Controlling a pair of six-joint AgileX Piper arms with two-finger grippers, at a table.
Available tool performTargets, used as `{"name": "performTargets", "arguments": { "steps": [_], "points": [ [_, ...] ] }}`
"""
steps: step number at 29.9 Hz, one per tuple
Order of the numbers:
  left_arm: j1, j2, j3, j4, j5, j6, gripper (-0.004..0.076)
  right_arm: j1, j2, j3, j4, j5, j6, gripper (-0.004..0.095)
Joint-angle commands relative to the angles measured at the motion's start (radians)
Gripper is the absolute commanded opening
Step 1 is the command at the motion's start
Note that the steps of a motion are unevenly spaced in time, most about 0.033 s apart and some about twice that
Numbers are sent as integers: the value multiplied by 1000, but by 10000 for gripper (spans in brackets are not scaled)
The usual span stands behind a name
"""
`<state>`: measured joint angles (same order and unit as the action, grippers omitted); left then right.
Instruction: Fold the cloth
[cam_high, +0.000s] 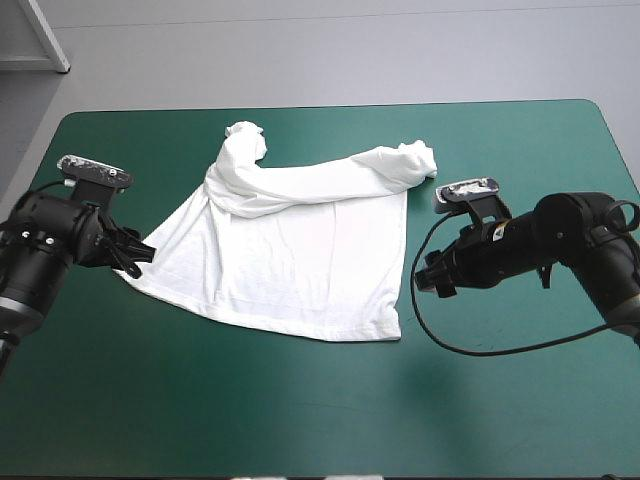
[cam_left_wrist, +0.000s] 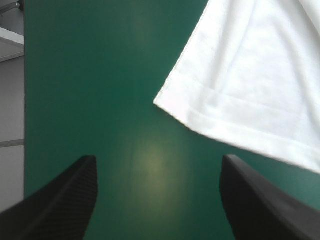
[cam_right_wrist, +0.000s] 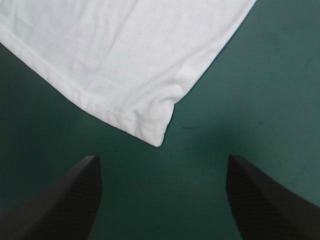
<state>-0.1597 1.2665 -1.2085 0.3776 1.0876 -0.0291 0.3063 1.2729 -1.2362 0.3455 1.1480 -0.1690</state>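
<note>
T-shirt (cam_high: 290, 260) spread mostly flat at the middle of the teal-green table (cam_high: 300, 420), sleeves bunched toward the far edge.
The left gripper (cam_left_wrist: 157, 165) and the right gripper (cam_right_wrist: 162, 165) are held wide open, a hem corner lying just ahead of each.

Your light is bright and even; the T-shirt (cam_high: 290, 260) glares near-featureless white. In the left wrist view, a pale sheen marks the desk (cam_left_wrist: 150, 165) toward 6 o'clock.
</note>
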Motion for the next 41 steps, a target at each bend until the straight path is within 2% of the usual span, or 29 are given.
{"name": "performTargets", "arguments": {
  "steps": [1, 5, 10, 15, 21, 26, 29, 35, 41],
  "points": [
    [10, -20, 84, 47, -221, -142, 504, 1, -67, 48, 11, -40, 0, 649],
    [82, 29, 159, -37, -355, -166, 504, 1, -108, 131, 11, -67, 0, 649],
    [190, 150, 163, -118, -408, -96, 504, 8, -115, 162, 36, -74, 0, 648],
    [240, 261, 161, -267, -473, 40, 504, 42, -113, 162, 38, -123, 0, 648],
    [240, 356, 161, -265, -536, 43, 504, 108, -113, 162, 38, -170, 8, 648],
    [240, 408, 161, -283, -536, 45, 499, 166, -81, 162, 19, -206, 34, 648],
    [240, 417, 161, -306, -525, 48, 413, 195, -36, 162, 17, -229, 34, 648],
    [240, 417, 161, -306, -511, 66, 24, 249, 81, 162, -52, -316, 38, 613],
    [240, 415, 163, -302, -509, 101, 25, 259, 181, 162, -111, -380, 62, 601]
  ]
}}
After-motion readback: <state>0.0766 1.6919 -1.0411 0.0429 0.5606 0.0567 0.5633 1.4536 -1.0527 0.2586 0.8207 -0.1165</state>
